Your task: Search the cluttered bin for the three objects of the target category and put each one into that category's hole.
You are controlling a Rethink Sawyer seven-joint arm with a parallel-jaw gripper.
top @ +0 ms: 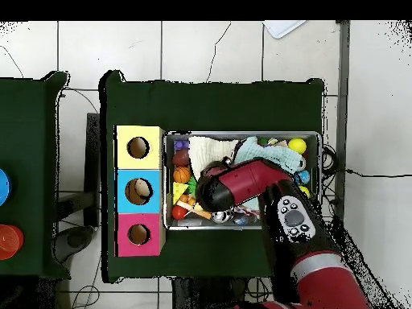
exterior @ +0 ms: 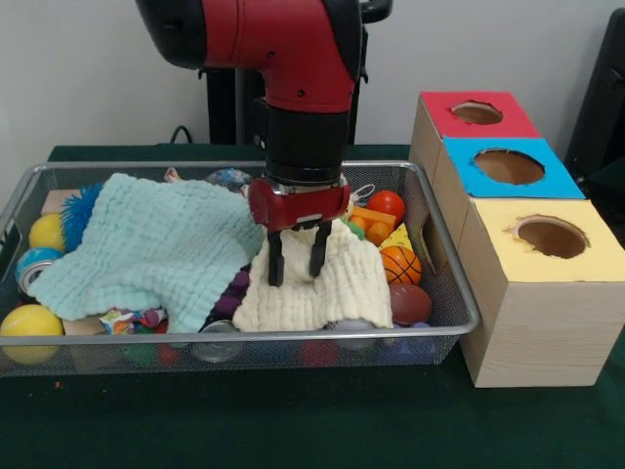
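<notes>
Gripper [exterior: 293, 262] open and empty, fingertips on cream waffle cloth [exterior: 332, 283], inside wire bin [exterior: 444, 256], mint cloth [exterior: 156, 244] beside

The red arm reaches straight down, its pincer [exterior: 294, 269] open (black fingers [exterior: 275, 260] parted).

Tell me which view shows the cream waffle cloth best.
The front view: the cream waffle cloth lies draped over toys under the open gripper. In the overhead view the arm covers part of it.
</notes>
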